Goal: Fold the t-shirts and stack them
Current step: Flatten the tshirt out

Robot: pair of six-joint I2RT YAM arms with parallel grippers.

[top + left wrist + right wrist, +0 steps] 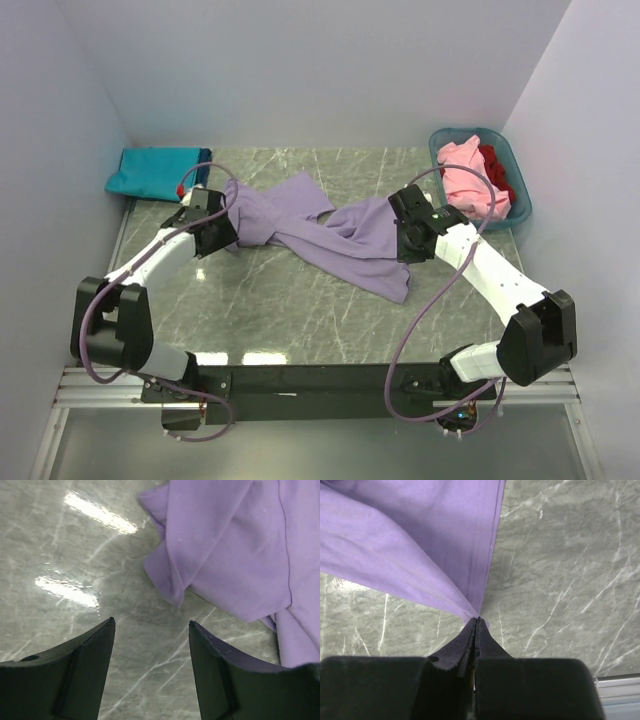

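Right jaws: pressed together, pinching a hem corner of the purple shirt (pixel 350 250), likely to pull it taut.
Left jaws: spread and empty, hovering over bare worktop (pixel 300 320) just beside the shirt's bunched left edge; probably poised to take it.
Purple shirt: mid-worktop between the arms, unfolded, twisted and creased; thin soft knit with a stitched hem.
Teal shirt (pixel 155 170): folded flat in the back left corner, seemingly the stack's start.
Pink shirt (pixel 465 180), red shirt (pixel 500 175): crumpled in the plastic basket (pixel 524 205), back right.
Worktop: glossy grey marble pattern, slick-looking.
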